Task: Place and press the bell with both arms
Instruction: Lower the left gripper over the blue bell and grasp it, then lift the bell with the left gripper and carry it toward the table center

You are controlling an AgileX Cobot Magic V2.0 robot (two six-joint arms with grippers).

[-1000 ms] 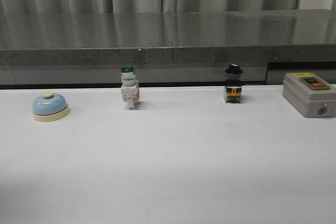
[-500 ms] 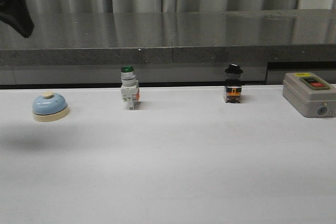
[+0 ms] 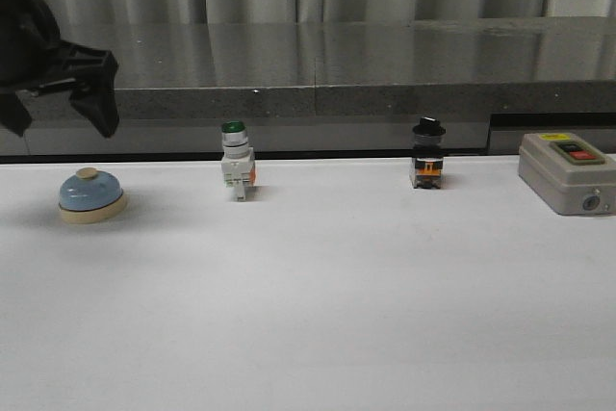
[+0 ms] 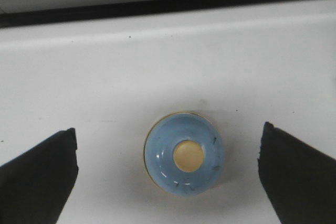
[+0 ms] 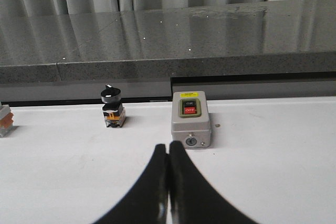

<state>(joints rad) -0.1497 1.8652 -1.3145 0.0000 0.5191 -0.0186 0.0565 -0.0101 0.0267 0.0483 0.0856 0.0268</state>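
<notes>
Bell: the light-blue dome bell (image 3: 91, 195) with cream base and cream button stands upright on the white table (image 3: 318, 305), near its far left edge.
Bell from above: in the left wrist view the bell (image 4: 184, 154) sits between the two dark fingers (image 4: 37, 179), touching neither.
Left gripper: the left gripper (image 3: 60, 120) hangs in the air above the bell, jaws spread wide, grasping nothing.
Right gripper: the right gripper (image 5: 168, 179) shows only in its own wrist view, fingertips pressed together with nothing between them, well above the table.
Grey box: the grey box (image 3: 567, 172) with red and black buttons lies at the table's far right; beyond the right gripper in its wrist view (image 5: 190, 118).
Green-capped switch: (image 3: 237, 162) stands upright right of the bell, well apart from it.
Black-knobbed switch: (image 3: 427, 156) stands upright between the green-capped switch and the grey box.
Backdrop: a dark grey ledge (image 3: 318, 69) runs behind the table.
</notes>
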